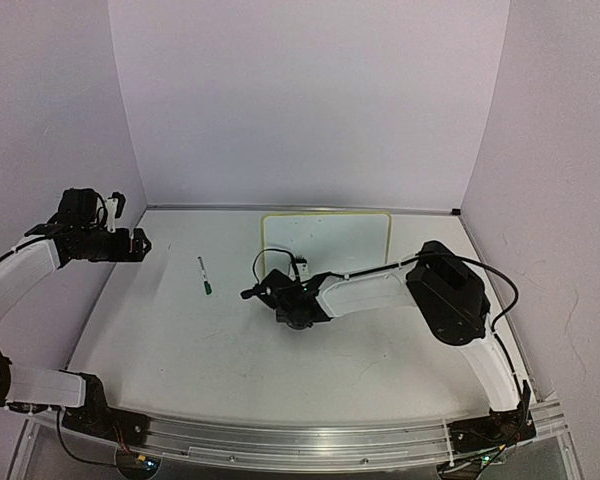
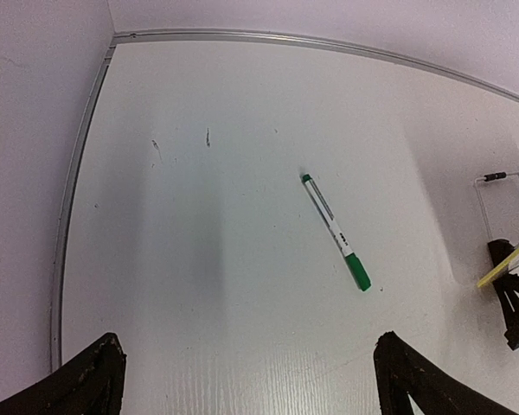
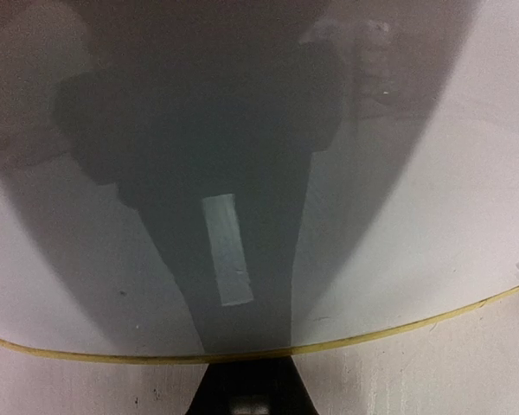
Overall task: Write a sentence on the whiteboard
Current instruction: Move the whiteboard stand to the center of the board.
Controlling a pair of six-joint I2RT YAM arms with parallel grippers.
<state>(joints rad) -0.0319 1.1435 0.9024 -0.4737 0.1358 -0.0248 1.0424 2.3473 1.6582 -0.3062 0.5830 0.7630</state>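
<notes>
— 2 worries from above, as we see it. The whiteboard (image 1: pixel 350 235) is tilted off the table (image 1: pixel 160 340) at the right gripper, with no sentence on it that we can make out. The marker (image 1: pixel 204 275) lies flat on the table to the board's left, apart from it and in neither gripper.

— And the right gripper (image 1: pixel 265 293)?

— Low, at the board's near edge. If we swing it sideways from there, we judge it could drag or skew the board. The left gripper (image 1: pixel 140 243) hangs raised near the left wall, apart from the marker.

— From the left wrist, then?

— Our left fingers (image 2: pixel 86 376) stand as wide as they go, with nothing between them. The marker (image 2: pixel 336 232) lies ahead of them, slanted, thick green end nearest. It is thin and round, so an off-centre grab could roll it or flick it away. We cannot tell whether its cap is on, and a capped tip would write nothing.

— Right wrist?

— The jaws are closed almost fully, tips right at the board's yellow rim (image 3: pixel 95 353). Whether they nip the rim we cannot tell. The glossy face is blank apart from shadow and 1 reflected patch of light. Lifting from here could tip the board further.
</notes>
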